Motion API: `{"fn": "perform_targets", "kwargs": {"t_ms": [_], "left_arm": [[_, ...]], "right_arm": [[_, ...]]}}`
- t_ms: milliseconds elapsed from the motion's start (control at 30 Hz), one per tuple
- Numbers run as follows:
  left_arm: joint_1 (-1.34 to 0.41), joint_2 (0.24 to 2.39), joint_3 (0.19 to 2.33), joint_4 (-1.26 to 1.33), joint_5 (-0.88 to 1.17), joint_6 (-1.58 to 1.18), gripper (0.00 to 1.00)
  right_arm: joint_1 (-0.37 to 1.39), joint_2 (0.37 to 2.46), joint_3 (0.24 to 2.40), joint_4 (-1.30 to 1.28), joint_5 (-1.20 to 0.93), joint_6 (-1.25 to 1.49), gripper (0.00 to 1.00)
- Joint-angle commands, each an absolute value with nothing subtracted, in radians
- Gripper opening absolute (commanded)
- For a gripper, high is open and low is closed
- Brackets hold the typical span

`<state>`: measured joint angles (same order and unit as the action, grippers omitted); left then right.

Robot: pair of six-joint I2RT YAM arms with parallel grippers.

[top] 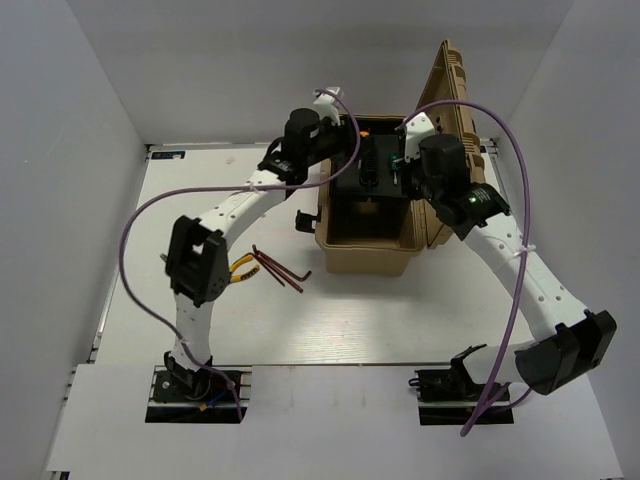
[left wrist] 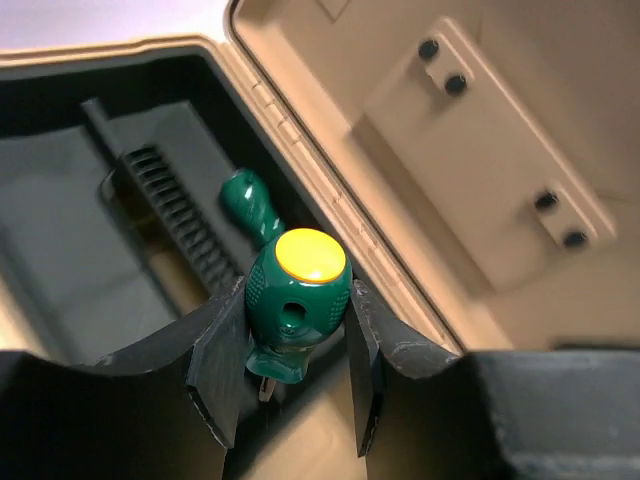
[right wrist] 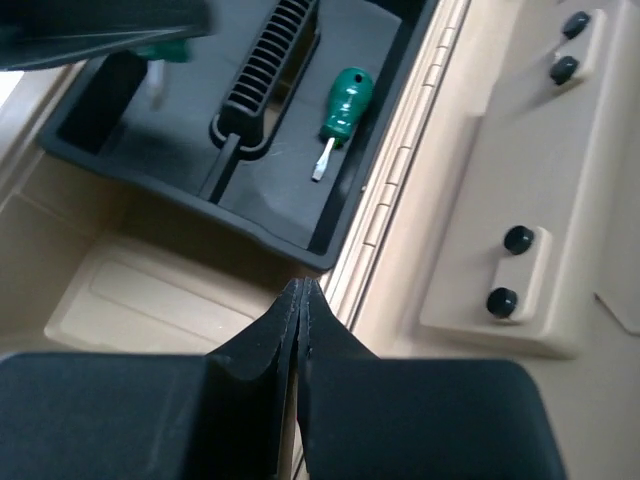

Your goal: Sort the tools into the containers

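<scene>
Left wrist, left gripper [left wrist: 297, 325] clamping screwdriver [left wrist: 300, 285] (green, yellow-capped)

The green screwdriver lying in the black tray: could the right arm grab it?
Probably, but not at once. The screwdriver lies uncovered in the tray, just ahead of the right gripper with nothing between; its shut jaws must open first.
</scene>
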<state>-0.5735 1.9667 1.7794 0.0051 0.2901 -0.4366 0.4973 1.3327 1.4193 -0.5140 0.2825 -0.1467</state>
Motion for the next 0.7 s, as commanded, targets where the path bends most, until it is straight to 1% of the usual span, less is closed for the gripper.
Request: {"fn": "perform_targets", "kwargs": {"t_ms": [0, 100, 167, 233, 333, 400, 433, 467, 533, 567, 633, 667], "left_arm": [[-0.587, 2.061, 1.952, 0.106, 0.359, -0.518, 0.01], [-0.588, 2.149, 2.067, 0.095, 0.383, -0.543, 0.02], [-0.588, 2.223, 2.13, 0.084, 0.411, -0.577, 0.07], [-0.588, 2.281, 2.163, 0.084, 0.443, -0.603, 0.1], [-0.588, 2.303, 2.172, 0.084, 0.462, -0.615, 0.14], [-0.597, 2.313, 2.172, 0.084, 0.462, -0.615, 0.23], [-0.597, 2.324, 2.172, 0.084, 0.462, -0.615, 0.31], [-0.597, 2.324, 2.172, 0.075, 0.472, -0.615, 0.42], [-0.597, 2.324, 2.172, 0.065, 0.472, -0.615, 0.52], [-0.597, 2.324, 2.172, 0.064, 0.472, -0.606, 0.59], [-0.597, 2.315, 2.172, 0.064, 0.472, -0.606, 0.62], [-0.597, 2.315, 2.172, 0.064, 0.472, -0.606, 0.66]], "right_arm": [[0.492, 1.304, 1.399, -0.446, 0.337, -0.164, 0.0], [0.488, 1.296, 1.385, -0.44, 0.324, -0.164, 0.0], [0.491, 1.295, 1.382, -0.439, 0.312, -0.166, 0.0], [0.494, 1.296, 1.373, -0.437, 0.305, -0.164, 0.0], [0.492, 1.296, 1.362, -0.434, 0.293, -0.164, 0.0], [0.494, 1.293, 1.358, -0.427, 0.285, -0.166, 0.0], [0.492, 1.293, 1.355, -0.431, 0.284, -0.164, 0.0], [0.492, 1.293, 1.355, -0.428, 0.275, -0.166, 0.0], [0.494, 1.296, 1.351, -0.429, 0.267, -0.164, 0.0], [0.494, 1.295, 1.351, -0.431, 0.262, -0.166, 0.0], [0.491, 1.296, 1.35, -0.434, 0.241, -0.164, 0.0], [0.492, 1.295, 1.35, -0.437, 0.224, -0.164, 0.0]]}}
